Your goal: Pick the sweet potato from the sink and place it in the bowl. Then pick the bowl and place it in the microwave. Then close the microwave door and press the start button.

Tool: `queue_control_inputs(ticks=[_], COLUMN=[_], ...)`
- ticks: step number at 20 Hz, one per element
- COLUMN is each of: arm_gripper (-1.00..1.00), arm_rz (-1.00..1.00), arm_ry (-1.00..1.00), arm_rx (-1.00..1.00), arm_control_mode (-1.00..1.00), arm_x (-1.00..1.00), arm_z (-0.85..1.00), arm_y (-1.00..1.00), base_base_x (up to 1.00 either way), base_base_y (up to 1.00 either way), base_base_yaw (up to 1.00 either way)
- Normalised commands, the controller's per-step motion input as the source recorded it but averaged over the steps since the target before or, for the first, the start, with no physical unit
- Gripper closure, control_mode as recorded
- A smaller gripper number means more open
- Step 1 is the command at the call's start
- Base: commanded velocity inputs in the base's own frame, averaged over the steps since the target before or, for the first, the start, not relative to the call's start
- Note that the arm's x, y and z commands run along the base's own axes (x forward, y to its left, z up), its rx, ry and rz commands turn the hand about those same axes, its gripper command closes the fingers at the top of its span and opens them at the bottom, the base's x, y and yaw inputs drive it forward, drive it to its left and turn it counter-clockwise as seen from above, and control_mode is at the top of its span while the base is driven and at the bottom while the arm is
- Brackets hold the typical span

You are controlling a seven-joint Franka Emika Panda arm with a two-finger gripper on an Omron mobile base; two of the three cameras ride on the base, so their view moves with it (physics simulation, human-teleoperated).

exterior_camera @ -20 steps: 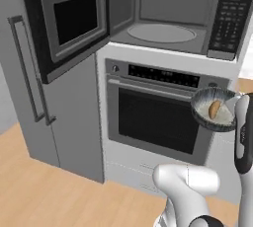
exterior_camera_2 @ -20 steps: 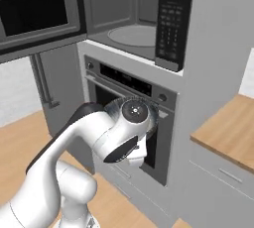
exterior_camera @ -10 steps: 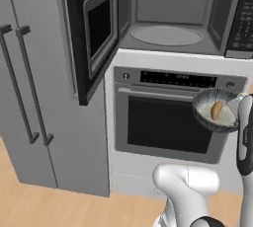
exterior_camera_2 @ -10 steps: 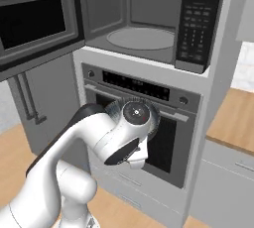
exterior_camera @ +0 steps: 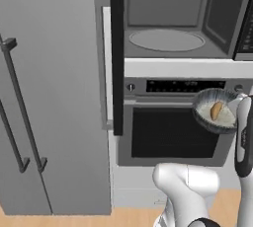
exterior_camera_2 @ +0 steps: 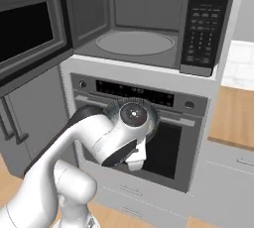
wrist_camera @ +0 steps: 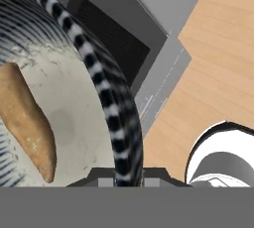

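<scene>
Holding the bowl point(exterior_camera: 216, 117) by its rim, the claw point(wrist_camera: 128, 175) was clamped narrow on the striped edge, one finger on each side of the wall. In the hand view the sweet potato point(wrist_camera: 28, 119) lay inside on the pale speckled bottom, resting against the side. From the left base view the bowl hung tilted in front of the oven point(exterior_camera: 170, 131), its open face turned toward the camera, with the sweet potato point(exterior_camera: 216, 110) near its middle. Above the oven the microwave point(exterior_camera_2: 140, 21) stood open, its round turntable point(exterior_camera_2: 135, 43) bare. The microwave door point(exterior_camera: 117, 53) was swung out to the left and seen edge-on, beside the tall grey fridge point(exterior_camera: 49, 93). Wooden floor point(wrist_camera: 218, 63) showed below the bowl in the hand view.
</scene>
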Motion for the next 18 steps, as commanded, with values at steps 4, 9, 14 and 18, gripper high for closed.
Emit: queue_control_inputs(ticks=[4,9,14,18], arm_gripper=[1.00,1.00,1.00,1.00], arm_rz=[0.00,0.00,0.00,0.00], arm_ry=[0.00,0.00,0.00,0.00], arm_rx=[0.00,0.00,0.00,0.00], arm_control_mode=[1.00,1.00,1.00,1.00], arm_x=[0.00,0.00,0.00,0.00], arm_z=[0.00,0.00,0.00,0.00], arm_y=[0.00,0.00,0.00,0.00], base_base_x=[0.48,0.33,0.44,0.35], base_base_y=[0.30,0.14,0.08,0.09], base_base_yaw=[-0.19,-0.13,-0.12,-0.10])
